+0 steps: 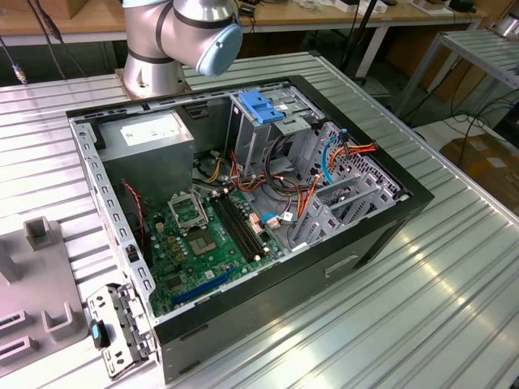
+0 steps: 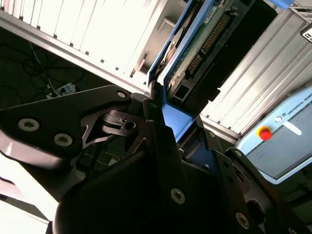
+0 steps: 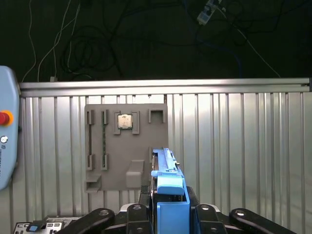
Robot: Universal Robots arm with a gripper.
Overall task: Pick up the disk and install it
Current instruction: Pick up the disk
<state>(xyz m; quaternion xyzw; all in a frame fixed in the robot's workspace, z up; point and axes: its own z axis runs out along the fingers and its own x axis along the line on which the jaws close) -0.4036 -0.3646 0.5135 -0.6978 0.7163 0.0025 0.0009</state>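
Observation:
In both wrist views my gripper (image 3: 168, 214) is shut on the disk (image 3: 167, 168), which I hold edge-on above the ribbed metal table. A blue plastic rail (image 3: 171, 202) of the disk sits between the black fingers (image 3: 139, 214). In the second wrist view the gripper (image 2: 168, 122) clamps the disk (image 2: 200, 44) at its blue rail (image 2: 176, 121), and the disk's green circuit board and connector face the camera. The open computer case (image 1: 381, 243) lies on its side in the exterior view, with a metal drive cage (image 1: 261, 109) carrying a blue handle.
A grey fixture plate (image 3: 122, 146) with a small chip (image 3: 125, 121) lies on the table below the disk. A teach pendant (image 3: 7, 141) with a red button rests beside it. Inside the case are the power-supply box (image 1: 154, 134), motherboard (image 1: 211, 243) and loose cables (image 1: 324, 174). The arm's base (image 1: 178, 40) stands behind the case.

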